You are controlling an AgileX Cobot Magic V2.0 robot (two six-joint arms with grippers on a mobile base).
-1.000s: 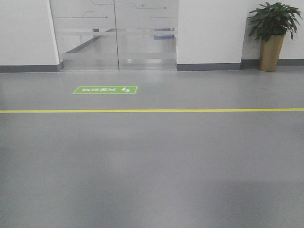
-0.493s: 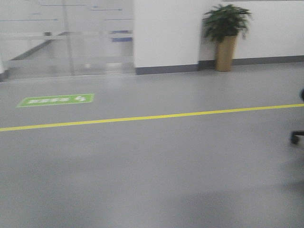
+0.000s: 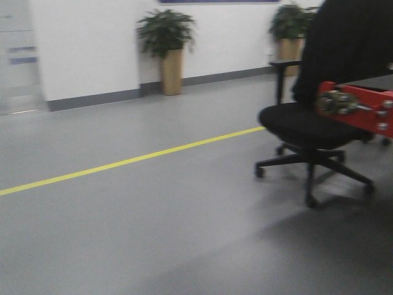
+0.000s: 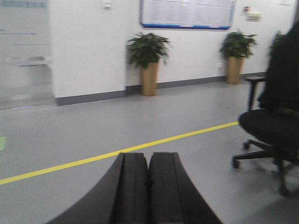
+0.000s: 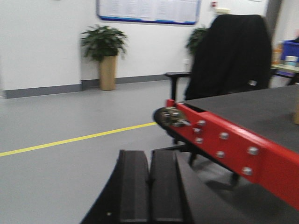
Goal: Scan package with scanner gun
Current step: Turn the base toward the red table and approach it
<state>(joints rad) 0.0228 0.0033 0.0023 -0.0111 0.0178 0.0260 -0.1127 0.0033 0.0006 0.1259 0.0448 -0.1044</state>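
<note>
The left end effector (image 4: pixel 148 159) and right end effector (image 5: pixel 149 157) have jaws pressed together, holding nothing. Only the edge of what seems to be the package shows, and no scanner (perhaps also on the red-edged worktop (image 5: pixel 243 109)). Best to approach squarely, skirting the chair (image 3: pixel 304 126), before reaching.

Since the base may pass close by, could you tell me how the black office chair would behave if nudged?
The office chair would probably roll, since it stands on castors. Its seat may swivel on its single column. The dark garment draped over its back could slip off.
</note>
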